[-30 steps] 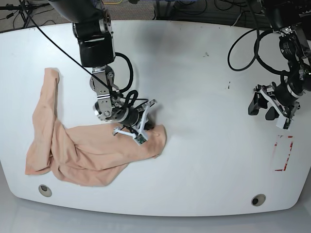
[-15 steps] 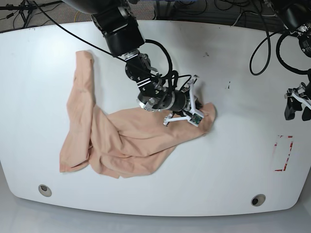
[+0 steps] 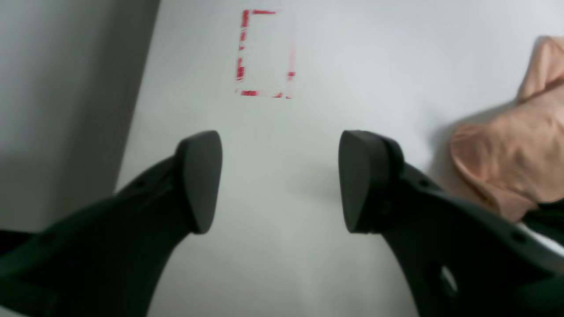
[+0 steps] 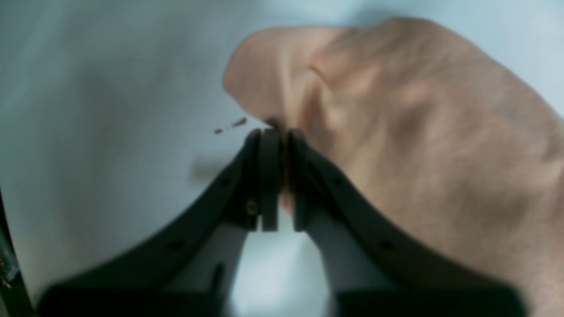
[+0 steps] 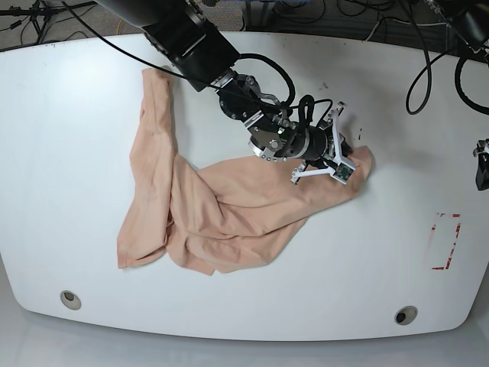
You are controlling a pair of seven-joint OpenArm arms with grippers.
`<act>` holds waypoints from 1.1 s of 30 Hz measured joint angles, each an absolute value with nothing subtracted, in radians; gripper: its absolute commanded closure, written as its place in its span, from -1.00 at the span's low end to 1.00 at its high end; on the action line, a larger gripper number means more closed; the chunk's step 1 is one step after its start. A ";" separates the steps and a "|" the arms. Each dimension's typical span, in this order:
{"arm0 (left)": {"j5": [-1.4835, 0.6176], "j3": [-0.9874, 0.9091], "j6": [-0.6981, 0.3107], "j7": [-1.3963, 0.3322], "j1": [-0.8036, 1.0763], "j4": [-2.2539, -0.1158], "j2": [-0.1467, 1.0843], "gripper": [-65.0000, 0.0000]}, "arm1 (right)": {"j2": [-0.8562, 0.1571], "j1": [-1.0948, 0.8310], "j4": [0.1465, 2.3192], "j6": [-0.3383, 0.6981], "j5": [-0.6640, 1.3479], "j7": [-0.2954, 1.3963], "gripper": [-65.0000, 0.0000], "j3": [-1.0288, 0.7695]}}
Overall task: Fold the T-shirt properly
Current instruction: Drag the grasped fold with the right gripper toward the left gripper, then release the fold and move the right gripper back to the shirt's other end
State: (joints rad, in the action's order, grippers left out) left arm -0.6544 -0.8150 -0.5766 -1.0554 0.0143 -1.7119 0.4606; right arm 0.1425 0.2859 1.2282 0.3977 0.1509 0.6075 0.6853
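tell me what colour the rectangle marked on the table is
Red, a broken outline on the white table, clearest in the left wrist view.

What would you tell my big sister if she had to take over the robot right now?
Right gripper: fingers nearly together, pinching an edge of the T-shirt near the middle of the table.
Left gripper: fingers wide apart, holding nothing, hovering over bare table near the red tape rectangle, off at the table's edge.
T-shirt: bunched and wrinkled, one long part stretched toward the back of the table, the rest trailing from the pinched edge.
Done: nothing folded yet.
Left: spread the T-shirt flat, then fold it.
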 measured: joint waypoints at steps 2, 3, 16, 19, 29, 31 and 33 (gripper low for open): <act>-0.652 -0.815 -0.576 -1.055 0.014 -1.712 0.464 -0.21 | 0.143 0.285 1.230 0.361 0.177 0.606 0.12 0.701; -0.652 -0.815 -0.577 -1.055 0.014 -1.712 0.464 -0.21 | 0.145 0.282 1.238 0.358 0.186 0.609 0.04 0.701; -0.652 -0.768 -0.577 -1.055 0.006 -1.711 0.461 -0.21 | 0.077 0.245 1.501 0.314 0.207 0.688 -0.35 0.491; -0.658 -0.754 -0.577 -1.054 0.003 -1.711 0.456 -0.21 | 0.032 0.208 1.549 0.306 0.195 0.693 -0.35 0.432; -0.653 -0.704 -0.577 -1.055 0.005 -1.710 0.457 -0.21 | -0.114 0.060 1.654 0.313 0.423 0.709 -0.35 0.186; -0.653 -0.696 -0.577 -1.054 0.003 -1.710 0.454 -0.21 | -0.138 0.043 1.670 0.312 0.444 0.705 -0.35 0.146; -0.660 -0.692 -0.577 -1.052 0.003 -1.710 0.454 -0.21 | -0.159 0.030 1.682 0.309 0.459 0.710 -0.35 0.102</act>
State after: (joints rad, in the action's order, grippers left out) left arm -0.6601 -0.6918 -0.5774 -1.0515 0.0032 -1.7103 0.4538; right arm -0.1585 0.0296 1.6817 0.3088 0.4595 0.7097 0.1020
